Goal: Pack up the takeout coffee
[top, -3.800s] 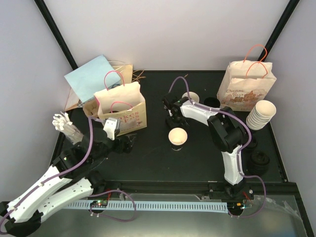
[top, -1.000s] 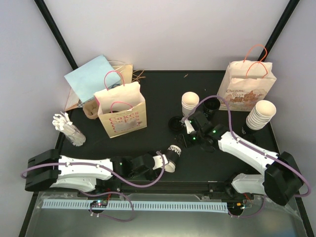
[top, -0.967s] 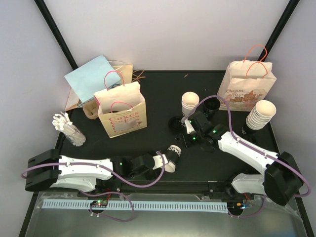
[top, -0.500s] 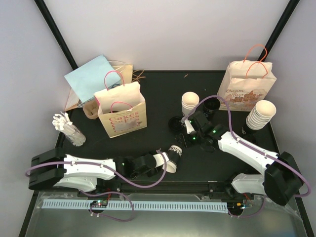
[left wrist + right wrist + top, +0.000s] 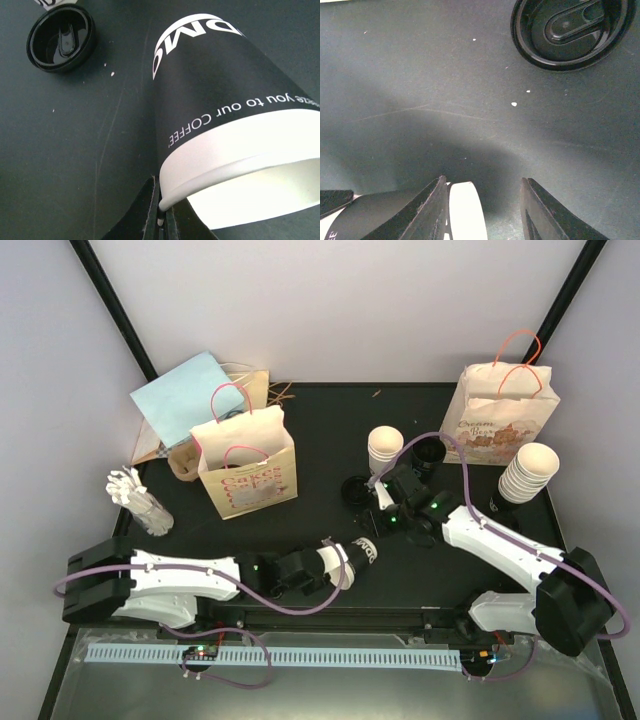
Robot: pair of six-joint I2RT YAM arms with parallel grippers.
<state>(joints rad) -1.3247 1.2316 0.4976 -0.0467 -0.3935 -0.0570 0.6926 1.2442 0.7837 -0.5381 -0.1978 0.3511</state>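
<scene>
Coffee cup (image 5: pixel 352 556): formerly upright mid-table, now tipped in my left gripper (image 5: pixel 326 565), shifted toward me; my right gripper (image 5: pixel 371 523): come from the paper cup stack (image 5: pixel 385 449) to just behind it.

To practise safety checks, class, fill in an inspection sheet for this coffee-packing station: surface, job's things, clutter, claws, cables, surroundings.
Surface: black tabletop, faint scratches and white specks.
Job's things: white paper cup with black printed sleeve, tilted; black plastic lid, loose; brown paper bag with pink handles, upright.
Clutter: second printed paper bag, white cup stacks, blue sheet, white utensils.
Claws: left claw shut on the cup's rim; right claw open, empty.
Cables: purple cables along both arms.
Surroundings: pale walls, black frame poles.
</scene>
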